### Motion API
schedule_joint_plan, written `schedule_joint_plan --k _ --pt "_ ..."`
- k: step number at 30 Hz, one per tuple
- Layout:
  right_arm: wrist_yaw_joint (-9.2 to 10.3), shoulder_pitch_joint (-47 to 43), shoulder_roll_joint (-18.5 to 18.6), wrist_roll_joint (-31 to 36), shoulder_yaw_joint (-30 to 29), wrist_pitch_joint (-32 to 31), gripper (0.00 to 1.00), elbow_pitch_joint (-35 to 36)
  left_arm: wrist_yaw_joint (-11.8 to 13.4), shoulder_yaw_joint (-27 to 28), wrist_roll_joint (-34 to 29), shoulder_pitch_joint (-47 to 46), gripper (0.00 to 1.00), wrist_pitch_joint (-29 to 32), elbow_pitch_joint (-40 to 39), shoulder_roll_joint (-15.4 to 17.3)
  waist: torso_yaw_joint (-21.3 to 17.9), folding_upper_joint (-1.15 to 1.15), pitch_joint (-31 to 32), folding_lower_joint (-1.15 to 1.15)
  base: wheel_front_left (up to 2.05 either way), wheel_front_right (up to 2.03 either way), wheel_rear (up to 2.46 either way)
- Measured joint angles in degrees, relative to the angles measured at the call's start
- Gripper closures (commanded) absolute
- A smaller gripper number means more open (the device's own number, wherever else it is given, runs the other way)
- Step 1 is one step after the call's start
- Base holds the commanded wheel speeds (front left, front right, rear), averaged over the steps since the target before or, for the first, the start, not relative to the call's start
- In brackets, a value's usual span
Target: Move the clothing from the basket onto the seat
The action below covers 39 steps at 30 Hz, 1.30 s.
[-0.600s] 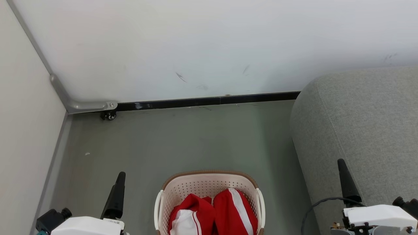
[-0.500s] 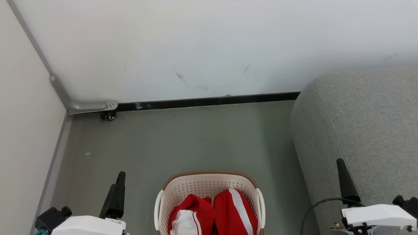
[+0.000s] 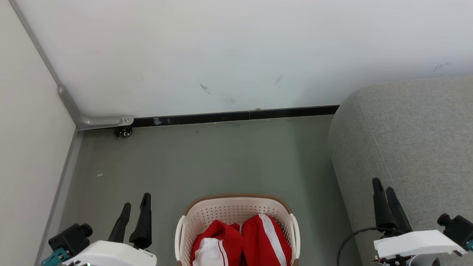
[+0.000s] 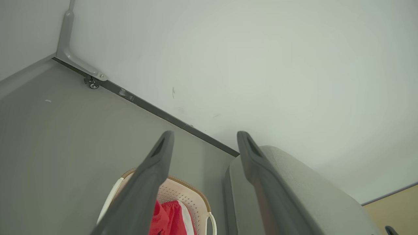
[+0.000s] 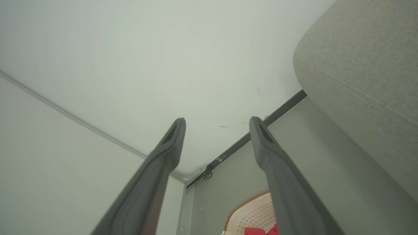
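Red fabric with white panels and thin stripe trim: that's the clothing [image 3: 258, 236], two bunched-up garments side by side down in the basket [image 3: 229, 212]. The basket stands on the grey floor [image 3: 221, 159], just left of the seat [image 3: 406, 136]. Both pieces are in the basket, so the job looks to be right at the start.

Handling-wise it should be easy stuff: soft, light, floppy, not fragile at all. It'll likely drape and sag once lifted. A trailing hem could catch on the basket's brown rim or tug the basket along, since the heap looks loose. Best bet is probably to pinch a raised fold near the top of one heap, say the hump of the right-hand garment with the white stripe. That beats digging down along the perforated wall. One piece at a time seems saner than both.

Off to the basket's left, the left gripper [image 3: 136, 200] hangs above the floor, its fingers [image 4: 153, 169] spread apart and holding nothing. On the basket's right, the right gripper [image 3: 382, 184] sits by the seat's edge, likewise released and empty, with a clear gap showing in its wrist view. So the clothing lies between the two grippers, lower in the head view than either pair of tips. It's well apart from both, and neither touches fabric or basket.
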<state>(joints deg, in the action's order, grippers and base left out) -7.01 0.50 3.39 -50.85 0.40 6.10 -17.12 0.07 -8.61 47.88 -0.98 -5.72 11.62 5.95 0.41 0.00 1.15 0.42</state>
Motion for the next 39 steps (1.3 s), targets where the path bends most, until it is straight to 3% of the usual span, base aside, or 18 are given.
schedule_joint_plan --k 10,22,39 --pt "-0.02 0.37 -0.14 10.66 0.97 1.83 0.00 -0.43 2.67 -3.50 -11.57 0.01 0.00 -2.34 -0.32 1.09 0.05 0.00 -0.37 -0.31 0.00 0.00 0.00" --pt "-0.03 0.87 -0.30 23.32 1.51 2.04 0.00 -2.36 5.49 -7.47 -24.23 0.01 0.00 -4.77 -0.69 1.97 0.03 0.00 -0.50 -0.35 0.00 0.00 0.00" --pt "-0.04 0.90 -0.56 38.96 1.48 2.49 0.00 -4.01 8.80 -10.40 -36.54 0.03 0.00 -8.08 0.62 1.70 0.19 0.00 -0.07 -0.37 0.00 0.00 0.00"
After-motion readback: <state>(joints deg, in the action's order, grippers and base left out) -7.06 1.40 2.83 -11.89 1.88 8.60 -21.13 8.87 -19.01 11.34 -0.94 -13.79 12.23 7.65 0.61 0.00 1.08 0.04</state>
